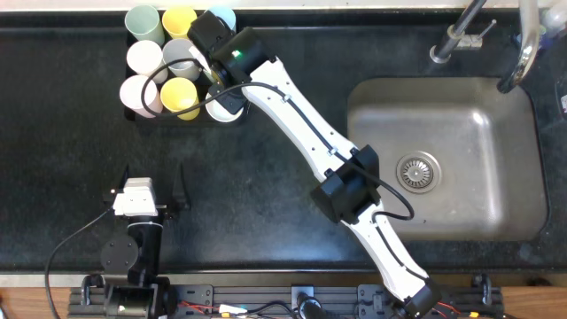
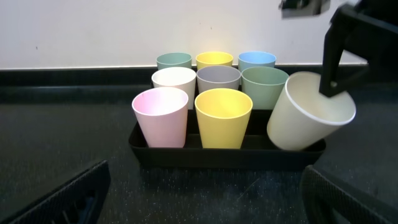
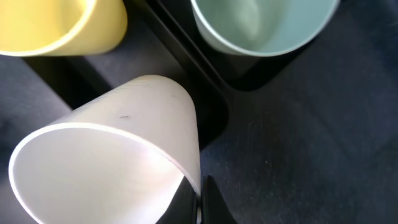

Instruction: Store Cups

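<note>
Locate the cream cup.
In the top view, the cream cup is tilted in the right gripper at the tray's corner nearest the sink, beside a yellow cup.

Cups (image 2: 222, 118) smooth matt plastic; sink (image 1: 443, 115) brushed metal; worktop (image 1: 71, 159) grainy

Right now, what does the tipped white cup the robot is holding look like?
The cream cup is plain, smooth, plastic-looking and empty, wider at its mouth than its base. It is tilted, mouth leaning away from the other cups. The right hand pinches its rim. Its base dips into the free corner of the black tray, beside the yellow cup; whether it touches the tray floor is hidden.
</note>
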Motion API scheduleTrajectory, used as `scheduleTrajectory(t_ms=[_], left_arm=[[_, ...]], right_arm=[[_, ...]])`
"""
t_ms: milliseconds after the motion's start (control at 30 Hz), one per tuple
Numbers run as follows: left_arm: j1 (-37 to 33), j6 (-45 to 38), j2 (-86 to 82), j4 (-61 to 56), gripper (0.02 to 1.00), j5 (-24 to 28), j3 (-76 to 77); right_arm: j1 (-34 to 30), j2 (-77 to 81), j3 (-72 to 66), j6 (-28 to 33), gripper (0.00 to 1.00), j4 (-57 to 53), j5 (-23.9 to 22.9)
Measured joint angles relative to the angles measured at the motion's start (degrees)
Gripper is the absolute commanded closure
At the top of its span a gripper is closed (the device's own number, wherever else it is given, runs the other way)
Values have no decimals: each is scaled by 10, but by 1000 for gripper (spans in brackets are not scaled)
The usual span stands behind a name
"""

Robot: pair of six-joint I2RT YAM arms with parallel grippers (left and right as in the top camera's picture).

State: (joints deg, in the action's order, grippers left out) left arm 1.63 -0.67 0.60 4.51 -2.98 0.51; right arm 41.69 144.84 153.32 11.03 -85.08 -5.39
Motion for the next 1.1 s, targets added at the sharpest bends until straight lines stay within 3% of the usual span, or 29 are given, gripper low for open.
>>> scheduleTrajectory(t_ms=[367, 400, 467, 533, 867, 1100], left_arm=[[0, 0, 0, 0, 20, 0, 0], [0, 0, 0, 0, 20, 0, 0], [0, 0, 0, 0, 20, 0, 0], [0, 0, 0, 0, 20, 0, 0], [0, 0, 0, 0, 20, 0, 0], [0, 0, 0, 0, 20, 0, 0]], right_arm=[[0, 19, 0, 9, 954, 0, -1], [0, 19, 0, 9, 906, 0, -2], [0, 19, 0, 8, 542, 2, -1], [0, 19, 0, 10, 1, 8, -2], [-1, 19, 0, 12, 3, 31, -3], [-19, 11, 36, -15, 3, 59, -44]])
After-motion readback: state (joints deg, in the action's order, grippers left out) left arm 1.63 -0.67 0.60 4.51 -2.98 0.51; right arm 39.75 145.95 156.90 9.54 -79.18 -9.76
